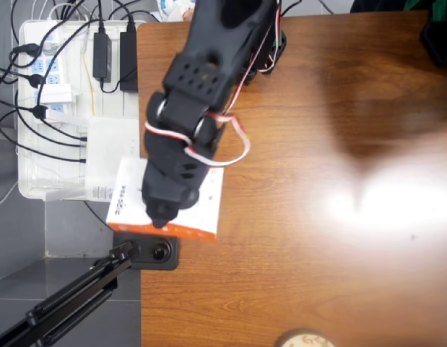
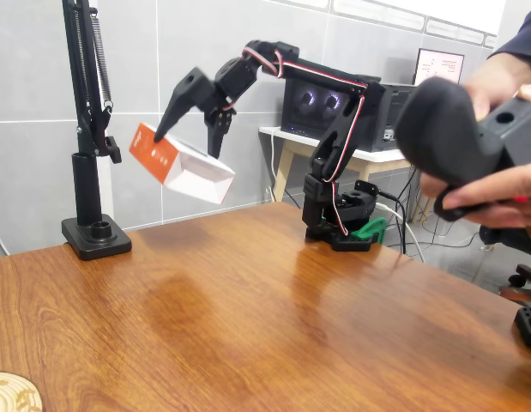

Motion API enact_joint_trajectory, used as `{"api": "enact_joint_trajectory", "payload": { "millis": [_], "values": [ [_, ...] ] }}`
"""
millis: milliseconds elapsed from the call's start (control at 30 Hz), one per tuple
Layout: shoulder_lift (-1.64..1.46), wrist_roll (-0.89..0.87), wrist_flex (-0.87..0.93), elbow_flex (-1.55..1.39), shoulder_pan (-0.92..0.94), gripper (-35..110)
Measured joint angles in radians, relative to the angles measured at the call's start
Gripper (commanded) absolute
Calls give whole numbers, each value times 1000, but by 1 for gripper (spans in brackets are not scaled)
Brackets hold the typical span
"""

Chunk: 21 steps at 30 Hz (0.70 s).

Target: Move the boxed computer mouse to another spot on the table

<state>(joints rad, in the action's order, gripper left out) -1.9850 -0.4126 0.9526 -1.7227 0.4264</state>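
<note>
My gripper (image 2: 190, 120) holds the boxed computer mouse (image 2: 181, 163) up in the air – my two jaws are pinched on it, one on each side. In the fixed view the box hangs tilted, with its orange-red end on the left and its white end lower on the right. It is well above the table (image 2: 248, 309) and not touching it. A black stand (image 2: 89, 154) is clamped near the table's far left edge, just beside the box. From overhead my black arm covers much of the box (image 1: 126, 195) – it floats over the table's (image 1: 317, 217) left edge, beside a white tray (image 1: 35, 94) full of plugs and cables.
</note>
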Motion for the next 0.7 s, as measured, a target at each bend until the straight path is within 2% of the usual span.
{"api": "enact_joint_trajectory", "payload": {
  "millis": [500,533,600,633,667,700],
  "values": [
    [160,18,-100,-109,-109,3],
    [158,23,-107,-109,-110,15],
    [158,29,-130,-112,-100,68],
    [160,51,-150,-114,-98,89],
    [161,71,-178,-114,-100,104],
    [167,83,-201,-110,-106,105]
  ]
}}
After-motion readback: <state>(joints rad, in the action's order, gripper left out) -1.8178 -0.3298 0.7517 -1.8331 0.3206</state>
